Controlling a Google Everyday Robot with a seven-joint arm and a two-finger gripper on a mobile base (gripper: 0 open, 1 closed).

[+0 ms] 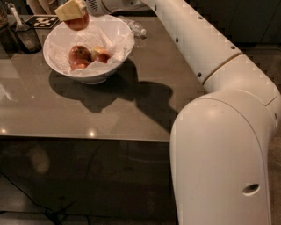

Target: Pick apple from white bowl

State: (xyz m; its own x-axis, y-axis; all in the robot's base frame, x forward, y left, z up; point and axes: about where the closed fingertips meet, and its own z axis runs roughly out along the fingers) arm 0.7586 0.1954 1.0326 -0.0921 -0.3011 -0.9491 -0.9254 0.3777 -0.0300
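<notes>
Gripper [73, 13] at upper left, over far rim of white bowl [95, 78], clamped on apple [79, 23]. Apple hangs clear of rim and paper lining; pick judged done. Three patchy apples [80, 56] lie inside bowl. Bowl rests on grey worktop [131, 110].

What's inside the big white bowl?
Three patchy red apples lie in the white bowl on crumpled white paper. The paper hides the bowl's bottom and anything under it. The gripper, above the far rim, is shut on the apple.
</notes>
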